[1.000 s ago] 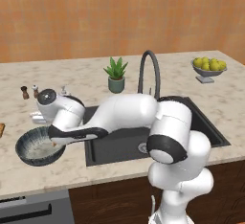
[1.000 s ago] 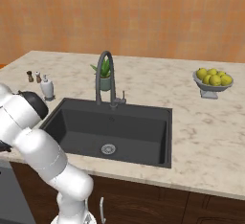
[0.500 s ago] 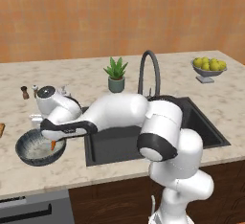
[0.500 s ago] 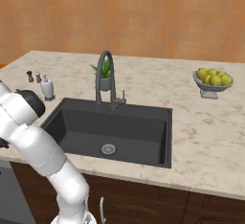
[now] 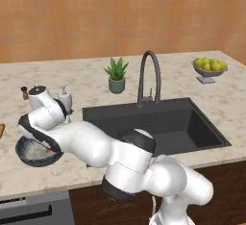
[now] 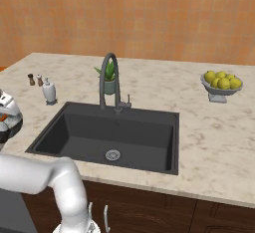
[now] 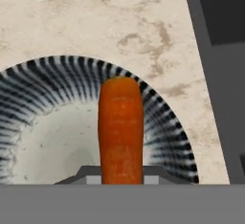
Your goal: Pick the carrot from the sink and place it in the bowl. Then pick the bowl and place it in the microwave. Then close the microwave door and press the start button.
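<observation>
The first step is nearly done: the carrot is out of the sink and hangs over the bowl, not yet released. In the hand view it rises from between the finger tips at the bottom edge and reaches across the bowl's pale inside toward the striped rim, so the gripper is judged to be closed narrowly around it, with the jaws pinching its near end. From the left base view the arm reaches low to its left, the hand just above the bowl, which stands on the counter beside the sink's left edge; a fleck of orange shows at the bowl's near side. Whether the carrot already touches the bowl's floor cannot be told. The next move likely calls for parting the fingers so the carrot drops inside, and because its tip points toward the rim, a slight shift toward the bowl's middle first would keep it from tipping out. After that the hand would need to lift clear and come back for a hold on the bowl's rim.
</observation>
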